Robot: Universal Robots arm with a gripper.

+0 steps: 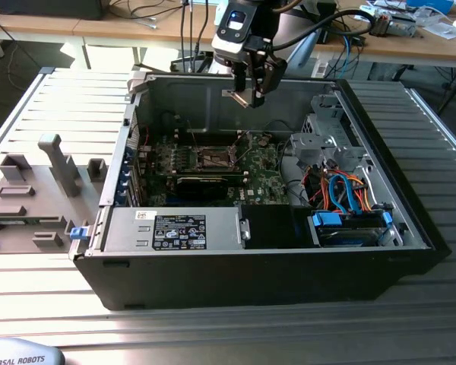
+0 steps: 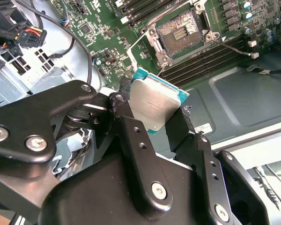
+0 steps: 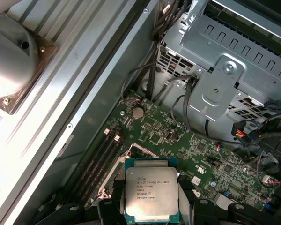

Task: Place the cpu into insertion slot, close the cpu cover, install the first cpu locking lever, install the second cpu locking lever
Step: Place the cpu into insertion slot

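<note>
My gripper (image 1: 251, 97) hangs high over the open computer case (image 1: 410, 220), shut on the cpu (image 2: 154, 101). The cpu is a flat square chip with a silver-grey top and a teal edge, also seen in the first wrist view (image 3: 151, 192). Black fingers (image 2: 126, 119) press on two of its opposite sides. Below it on the green motherboard lies the insertion slot (image 2: 180, 33), its contact field bare; it also appears in the exterior view (image 1: 213, 159). Two thin wire locking levers (image 2: 141, 43) (image 2: 234, 47) stand swung away from the slot. I cannot make out the cpu cover.
A black card (image 1: 205, 185) lies just in front of the slot. A metal drive cage (image 1: 327, 144) with orange and blue cables (image 1: 349, 194) fills the case's right part in the exterior view. A labelled metal box (image 1: 178, 228) sits at the front. Grey fixtures (image 1: 30, 198) lie outside, left.
</note>
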